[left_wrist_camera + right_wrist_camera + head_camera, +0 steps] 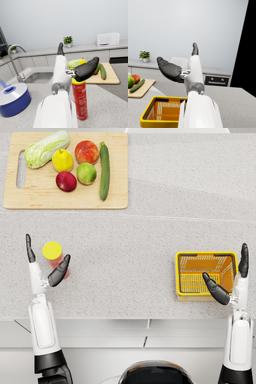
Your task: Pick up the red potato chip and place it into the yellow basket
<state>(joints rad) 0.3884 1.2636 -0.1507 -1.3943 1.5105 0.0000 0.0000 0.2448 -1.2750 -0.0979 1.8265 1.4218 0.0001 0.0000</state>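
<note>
The red potato chip can (pixel 55 256) with a yellow lid stands upright on the counter at the left; in the left wrist view the can (pixel 80 100) rises just beside the forearm. My left hand (pixel 42 267) is open, fingers spread, with the can between thumb and finger side but not gripped. The yellow basket (pixel 180 273) sits at the right near the counter's front edge, and shows empty as the basket (pixel 155 117) in the right wrist view. My right hand (pixel 230 278) hovers open over the basket's right side.
A wooden cutting board (pixel 30 203) at the back left carries a cabbage, cucumber (pixel 104 170), apples and a lemon. In the left wrist view a blue pot (pixel 12 98) and a sink with a faucet (pixel 15 60) lie to the left of the can.
</note>
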